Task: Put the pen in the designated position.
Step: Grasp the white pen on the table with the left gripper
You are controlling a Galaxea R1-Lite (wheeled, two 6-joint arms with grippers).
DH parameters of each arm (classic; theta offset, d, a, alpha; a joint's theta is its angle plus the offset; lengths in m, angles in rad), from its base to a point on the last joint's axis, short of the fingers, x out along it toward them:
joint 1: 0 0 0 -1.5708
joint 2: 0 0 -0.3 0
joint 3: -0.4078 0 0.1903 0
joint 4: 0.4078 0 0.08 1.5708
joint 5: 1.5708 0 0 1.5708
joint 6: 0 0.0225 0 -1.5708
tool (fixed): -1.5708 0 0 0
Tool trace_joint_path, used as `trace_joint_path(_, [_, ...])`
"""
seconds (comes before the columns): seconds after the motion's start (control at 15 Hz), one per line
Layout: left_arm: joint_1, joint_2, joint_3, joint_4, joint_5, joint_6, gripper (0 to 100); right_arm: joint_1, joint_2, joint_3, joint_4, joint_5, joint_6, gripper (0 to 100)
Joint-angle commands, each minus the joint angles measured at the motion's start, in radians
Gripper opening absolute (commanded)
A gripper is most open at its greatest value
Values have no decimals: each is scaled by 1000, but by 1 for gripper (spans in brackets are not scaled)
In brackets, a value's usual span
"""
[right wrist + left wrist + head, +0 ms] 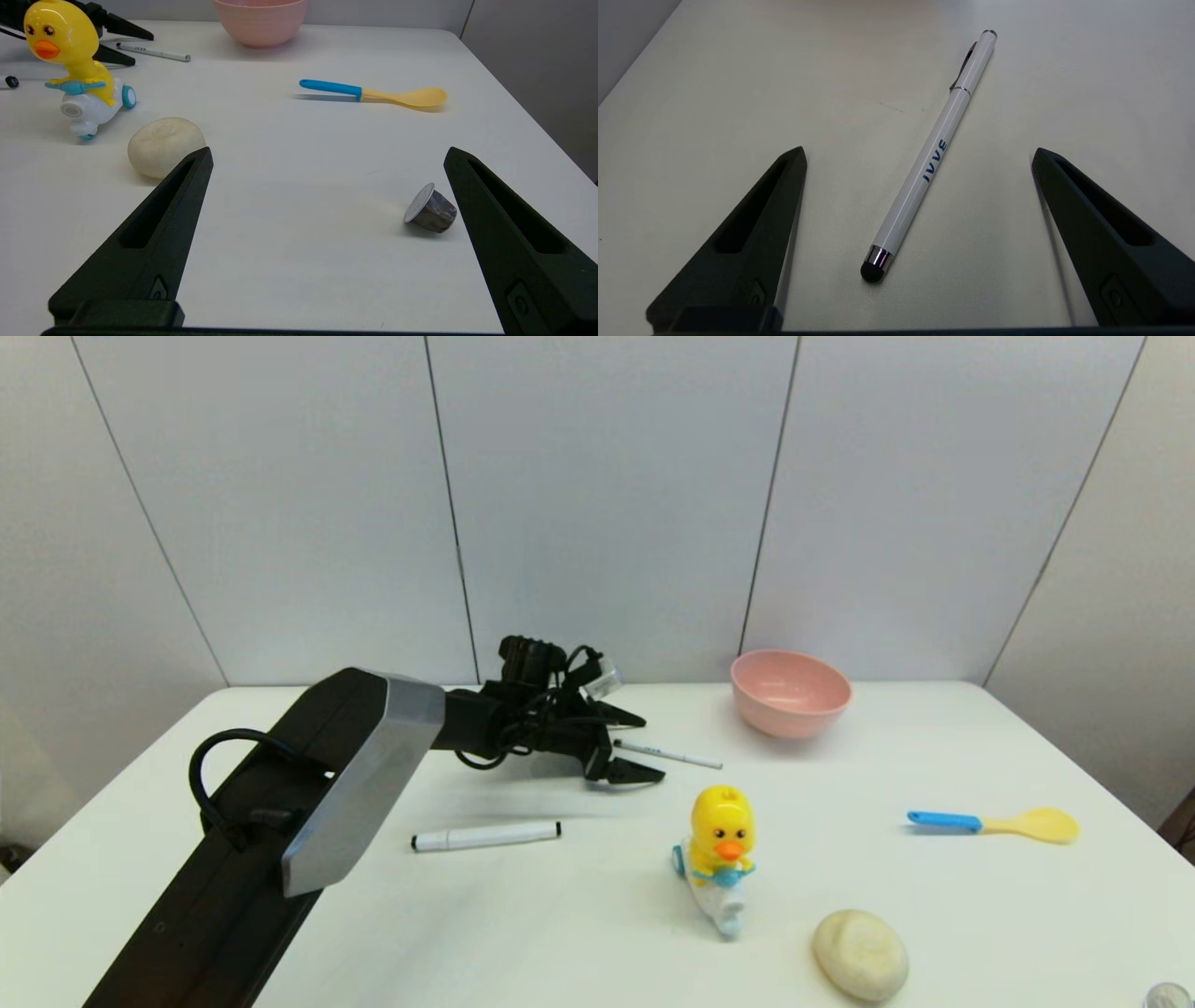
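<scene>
You see: pink bowl (790, 692) far back | duck toy (718, 855) centre | marker (485, 836) to its left | spoon (993, 823) right | pale bun (860, 955), capsule (430, 213) near front

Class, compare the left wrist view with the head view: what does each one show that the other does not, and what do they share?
Only the left wrist view makes the pen's blue barrel print, clip and rounded dark tip plain. Only the head view shows the white marker, pink bowl, duck toy, blue-and-yellow spoon and pale lump. Both show the pen lying flat on the table, with the left gripper open around it and not touching it.
</scene>
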State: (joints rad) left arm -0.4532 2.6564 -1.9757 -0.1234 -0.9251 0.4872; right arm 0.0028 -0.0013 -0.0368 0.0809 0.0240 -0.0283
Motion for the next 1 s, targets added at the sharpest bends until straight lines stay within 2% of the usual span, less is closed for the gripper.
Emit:
trace_joint_path(0.07, [-1,5,0,-1,-6,4,100,0,1,0,0,1,-1,100])
trace_joint_path(0.53, [-1,5,0,-2,-4,4,100,0,1,0,0,1,-1,100])
trace_joint_path(0.6, [-1,5,0,-4,-4,4,0,0,1,0,0,1,-1,100])
trace_joint_path(1.0, [-1,2,0,-4,-4,4,0,0,1,0,0,1,-1,100])
